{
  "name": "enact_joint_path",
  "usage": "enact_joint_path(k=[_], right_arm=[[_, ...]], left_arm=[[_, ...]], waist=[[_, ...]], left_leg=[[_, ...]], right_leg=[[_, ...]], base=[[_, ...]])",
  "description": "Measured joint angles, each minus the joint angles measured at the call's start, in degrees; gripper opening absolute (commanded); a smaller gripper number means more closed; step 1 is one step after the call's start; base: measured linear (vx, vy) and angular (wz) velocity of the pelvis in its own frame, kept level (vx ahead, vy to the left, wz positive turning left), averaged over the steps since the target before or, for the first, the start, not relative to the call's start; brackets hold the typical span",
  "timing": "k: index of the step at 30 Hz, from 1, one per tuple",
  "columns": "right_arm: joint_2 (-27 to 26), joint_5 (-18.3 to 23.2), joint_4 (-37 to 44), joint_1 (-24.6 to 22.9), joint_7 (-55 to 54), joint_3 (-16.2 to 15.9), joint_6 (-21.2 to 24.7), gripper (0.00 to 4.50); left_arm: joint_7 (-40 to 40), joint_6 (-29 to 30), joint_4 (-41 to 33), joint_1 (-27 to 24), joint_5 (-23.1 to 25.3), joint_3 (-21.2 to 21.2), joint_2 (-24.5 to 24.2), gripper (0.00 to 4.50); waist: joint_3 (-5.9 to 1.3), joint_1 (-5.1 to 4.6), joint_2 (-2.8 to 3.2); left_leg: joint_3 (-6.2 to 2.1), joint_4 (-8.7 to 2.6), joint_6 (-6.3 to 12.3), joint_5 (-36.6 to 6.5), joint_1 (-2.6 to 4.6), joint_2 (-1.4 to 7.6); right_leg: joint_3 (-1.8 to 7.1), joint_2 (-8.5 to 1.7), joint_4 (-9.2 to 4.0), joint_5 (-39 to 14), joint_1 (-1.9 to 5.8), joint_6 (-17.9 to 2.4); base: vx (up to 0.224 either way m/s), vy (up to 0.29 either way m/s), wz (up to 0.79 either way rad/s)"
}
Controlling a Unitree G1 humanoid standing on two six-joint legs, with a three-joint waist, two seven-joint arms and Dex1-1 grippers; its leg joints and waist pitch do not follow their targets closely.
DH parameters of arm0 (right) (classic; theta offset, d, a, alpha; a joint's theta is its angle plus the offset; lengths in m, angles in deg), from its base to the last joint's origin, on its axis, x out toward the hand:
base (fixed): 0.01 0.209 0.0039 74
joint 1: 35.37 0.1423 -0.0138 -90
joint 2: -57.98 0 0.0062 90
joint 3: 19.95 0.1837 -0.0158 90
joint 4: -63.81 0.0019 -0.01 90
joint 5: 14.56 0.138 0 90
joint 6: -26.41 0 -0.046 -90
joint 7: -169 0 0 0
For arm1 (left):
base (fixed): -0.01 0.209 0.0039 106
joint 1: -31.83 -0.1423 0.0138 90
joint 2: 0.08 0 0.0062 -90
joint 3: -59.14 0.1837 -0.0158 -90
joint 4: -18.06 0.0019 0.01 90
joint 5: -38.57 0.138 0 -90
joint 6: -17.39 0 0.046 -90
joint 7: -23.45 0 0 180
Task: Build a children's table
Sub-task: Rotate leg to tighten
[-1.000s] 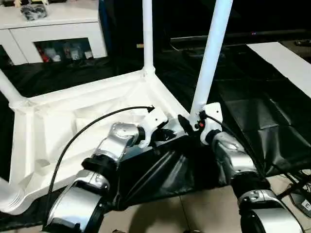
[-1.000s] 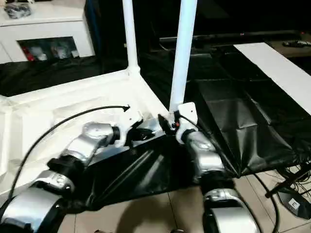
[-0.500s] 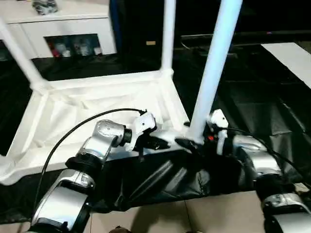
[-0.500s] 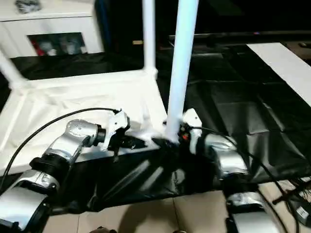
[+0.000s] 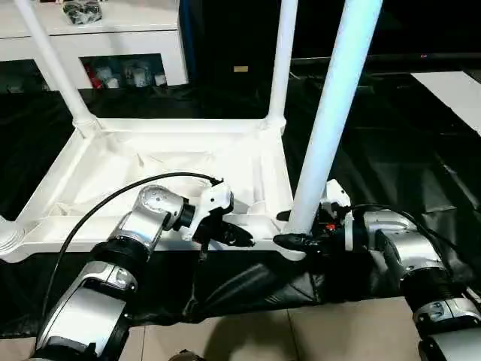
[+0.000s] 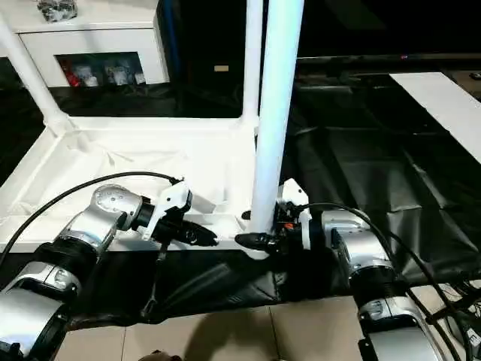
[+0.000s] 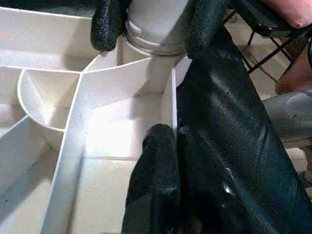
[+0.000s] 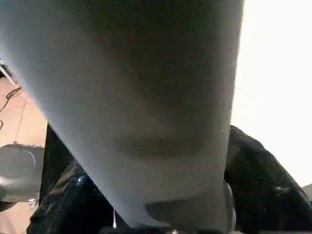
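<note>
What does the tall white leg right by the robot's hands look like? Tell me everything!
The nearest leg is a long, smooth white tube, plastic by its look. It stands nearly upright, leaning slightly, in the near right corner socket of the upside-down table top, and runs past the picture's upper edge. The right gripper has its black fingers around the leg's foot. The left gripper pinches the top's rim beside it.

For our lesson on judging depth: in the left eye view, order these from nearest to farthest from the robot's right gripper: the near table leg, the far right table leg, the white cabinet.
1. Near table leg, between the right gripper's fingers.
2. Far right table leg, at the table's back corner.
3. White cabinet, far back left.
</note>
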Motion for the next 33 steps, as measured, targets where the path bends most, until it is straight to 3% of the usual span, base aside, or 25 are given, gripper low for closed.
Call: enact_joint_path(k=[9,12,17,23,26,33], right_arm=[[-0.6,-0.5,1.2,-1.0,-3.8,0.6,0.5,2.59],[-4.6,-1.4,-0.9,-0.5,-17.7,4.3,0.5,2.59],[-10.0,-1.3,-4.3,1.3,-37.1,10.3,0.6,2.57],[-14.7,-3.0,-7.4,3.2,-52.5,12.8,-3.3,2.57],[-15.6,-3.7,-7.6,3.3,-55.1,12.9,-4.5,3.26],[-14.6,-5.4,-8.0,2.9,-51.8,12.1,-7.5,3.78]], left_arm=[[-2.1,0.1,0.4,0.0,0.1,-0.2,0.2,0.00],[-10.8,1.6,0.9,0.1,1.4,-1.7,1.9,0.00],[-22.1,5.3,1.1,0.4,2.2,-3.2,7.2,0.00],[-30.7,7.0,1.1,0.8,3.5,-3.6,10.7,0.00],[-31.3,7.4,0.6,0.8,3.6,-3.6,10.8,0.00],[-30.4,7.0,-0.1,0.7,4.0,-3.4,10.9,0.00]], waist=[[-0.01,0.08,0.04],[-0.01,-0.72,0.01],[-0.04,-2.25,0.01],[-0.16,-2.73,0.21],[-0.14,-2.78,0.16],[-0.11,-2.64,0.14]], left_leg=[[0.00,-0.01,0.00,0.0,0.08,0.00],[-0.02,-0.02,-0.03,0.0,0.46,-0.01],[-0.05,-0.01,-0.03,0.0,0.50,-0.15],[-0.10,-0.10,-0.03,0.0,0.51,-0.14],[-0.10,-0.11,-0.03,0.0,0.45,-0.15],[-0.10,-0.12,-0.03,0.0,0.27,-0.16]], right_leg=[[0.00,0.00,0.03,0.0,0.06,0.0],[0.01,0.00,0.00,-0.1,0.41,0.2],[0.16,-0.02,-0.20,-0.2,0.46,0.3],[0.10,-0.01,-0.18,-0.2,0.46,0.4],[0.09,-0.01,-0.19,-0.2,0.43,0.4],[0.12,-0.02,-0.20,-0.2,0.36,0.4]], base=[[0.000,0.000,0.00],[0.000,0.000,0.00],[0.000,0.000,0.00],[0.000,0.000,0.00],[0.000,0.000,0.00],[0.000,0.000,0.00]])
